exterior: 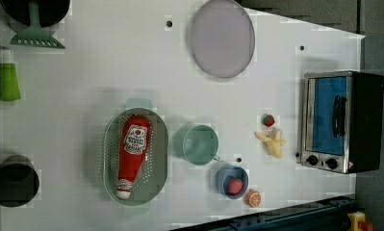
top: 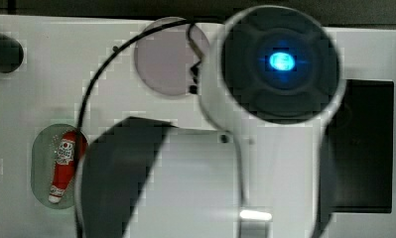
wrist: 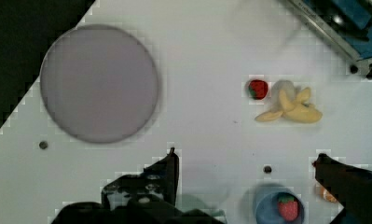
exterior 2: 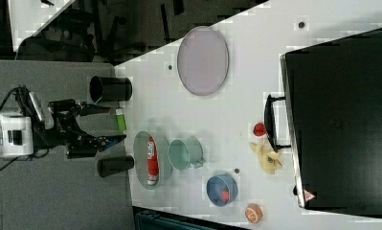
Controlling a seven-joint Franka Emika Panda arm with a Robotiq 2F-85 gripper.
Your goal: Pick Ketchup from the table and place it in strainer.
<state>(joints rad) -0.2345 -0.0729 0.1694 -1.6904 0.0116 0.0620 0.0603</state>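
Note:
The Ketchup (exterior: 134,153), a slim red bottle with a white nozzle cap, lies lengthwise inside the pale green oval strainer (exterior: 160,144). The top view also has the Ketchup (top: 64,163) resting in the strainer (top: 40,166), partly under the arm's black cable. In the right view my gripper (exterior 2: 109,124) is open and holds nothing, well clear of the table and to the right view's left of the Ketchup (exterior 2: 151,160) and the strainer (exterior 2: 140,155). The wrist view has my open gripper (wrist: 246,161) with both dark fingertips (wrist: 172,163) spread wide over the table.
A teal mug (exterior: 199,144) stands beside the strainer. Nearby are a blue bowl (exterior: 225,178) holding a strawberry, an orange (exterior: 253,197), a banana (exterior: 274,142), a loose strawberry (exterior: 268,120), a round pinkish-grey plate (exterior: 222,38) and a toaster oven (exterior: 341,120). A black cup (exterior: 14,180) and a green bottle (exterior: 6,77) stand near the table edge.

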